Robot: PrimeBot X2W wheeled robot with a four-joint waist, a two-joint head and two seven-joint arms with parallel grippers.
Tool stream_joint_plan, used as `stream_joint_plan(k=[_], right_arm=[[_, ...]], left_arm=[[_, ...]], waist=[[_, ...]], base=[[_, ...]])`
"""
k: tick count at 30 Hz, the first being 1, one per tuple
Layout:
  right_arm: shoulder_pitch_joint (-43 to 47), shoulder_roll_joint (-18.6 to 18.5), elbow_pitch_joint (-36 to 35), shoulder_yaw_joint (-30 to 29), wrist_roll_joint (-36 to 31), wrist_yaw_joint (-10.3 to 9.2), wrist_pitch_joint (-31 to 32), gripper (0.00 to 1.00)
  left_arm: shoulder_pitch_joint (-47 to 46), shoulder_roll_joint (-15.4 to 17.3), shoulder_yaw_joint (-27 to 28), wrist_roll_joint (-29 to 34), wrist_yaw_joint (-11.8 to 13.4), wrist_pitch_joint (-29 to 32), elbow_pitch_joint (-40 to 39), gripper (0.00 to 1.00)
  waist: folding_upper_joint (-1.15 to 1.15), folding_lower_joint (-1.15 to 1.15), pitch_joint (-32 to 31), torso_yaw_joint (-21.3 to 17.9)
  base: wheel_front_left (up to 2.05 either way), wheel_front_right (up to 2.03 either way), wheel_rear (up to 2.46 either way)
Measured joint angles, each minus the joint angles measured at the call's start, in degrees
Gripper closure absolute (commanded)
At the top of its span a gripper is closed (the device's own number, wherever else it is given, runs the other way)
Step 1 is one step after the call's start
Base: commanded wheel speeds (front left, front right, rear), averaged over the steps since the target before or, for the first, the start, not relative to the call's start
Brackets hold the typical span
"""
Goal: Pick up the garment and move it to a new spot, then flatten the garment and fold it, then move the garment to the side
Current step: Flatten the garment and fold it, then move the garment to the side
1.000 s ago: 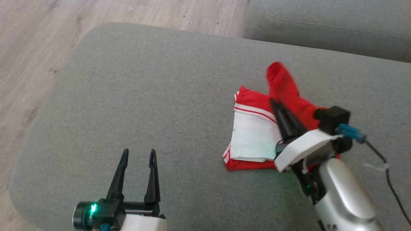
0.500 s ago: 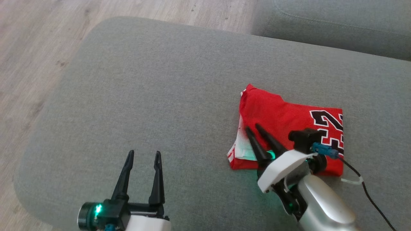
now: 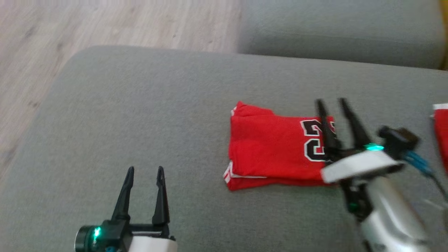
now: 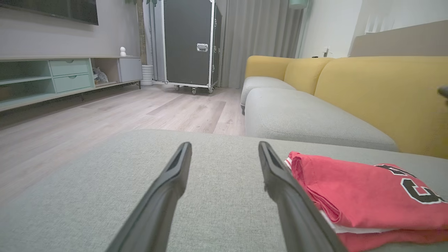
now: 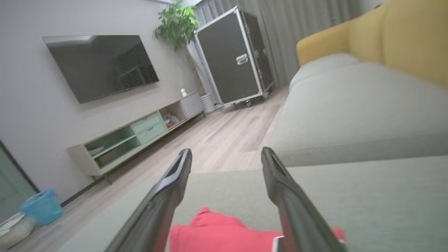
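The garment (image 3: 269, 147) is a red jersey with a black number, lying folded flat on the grey sofa cushion (image 3: 140, 105). White trim shows at its front left corner. My right gripper (image 3: 330, 101) stands open just above the jersey's right end, over the number, with nothing between its fingers. In the right wrist view the gripper (image 5: 225, 152) has the red cloth (image 5: 217, 231) below its open fingers. My left gripper (image 3: 145, 168) is open and empty near the cushion's front, well left of the jersey. In the left wrist view the gripper (image 4: 224, 147) has the jersey (image 4: 350, 192) lying to its right.
Wooden floor (image 3: 105, 24) lies beyond the cushion's left and far edges. A second grey cushion (image 3: 332, 31) adjoins at the back, with a yellow backrest (image 4: 378, 94). Another red cloth (image 3: 441, 129) shows at the right edge. A black flight case (image 4: 189, 38) stands across the room.
My right gripper has opened and let go of the red flap, which now lies folded over with the number up. The gripper has drawn off toward the jersey's right end. The head camera has shifted.
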Motion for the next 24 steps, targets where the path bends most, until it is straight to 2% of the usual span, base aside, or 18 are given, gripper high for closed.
stream_joint_plan(k=[5, 11, 14, 17, 24], right_arm=[[8.22, -4.76, -6.6, -6.69, -4.13, 0.0, -0.15, 0.0], [16.9, -6.72, -10.92, -8.78, -7.2, 0.0, -0.15, 0.0], [21.36, -6.79, -12.01, -9.45, -9.49, 0.0, -0.15, 0.0], [26.32, -5.2, -12.59, -9.73, -10.74, 0.0, -0.15, 0.0], [27.65, -3.74, -13.24, -9.85, -11.33, 0.0, -0.15, 0.0]], left_arm=[[2.16, 0.02, 1.51, 0.46, 0.0, 0.0, -0.1, 0.0], [2.95, 0.01, 1.44, 0.03, -0.18, 0.0, -0.37, 0.0], [3.76, 0.01, 1.37, -1.56, -1.15, 0.0, -0.44, 0.0], [5.23, 0.01, 1.64, -1.63, -1.62, 0.0, -0.43, 0.0], [5.72, 0.01, 2.8, -1.56, -1.62, 0.01, -0.32, 0.0]], waist=[[0.0, 0.0, -2.1, -3.08], [0.0, 0.0, -3.66, -5.16], [0.0, -0.01, -4.29, -5.97], [0.0, -0.01, -4.82, -6.8], [0.0, 0.0, -4.94, -7.97]], base=[[0.0, 0.0, 0.0], [0.0, 0.0, 0.0], [0.0, 0.0, 0.0], [0.0, 0.0, 0.0], [0.0, 0.0, 0.0]])
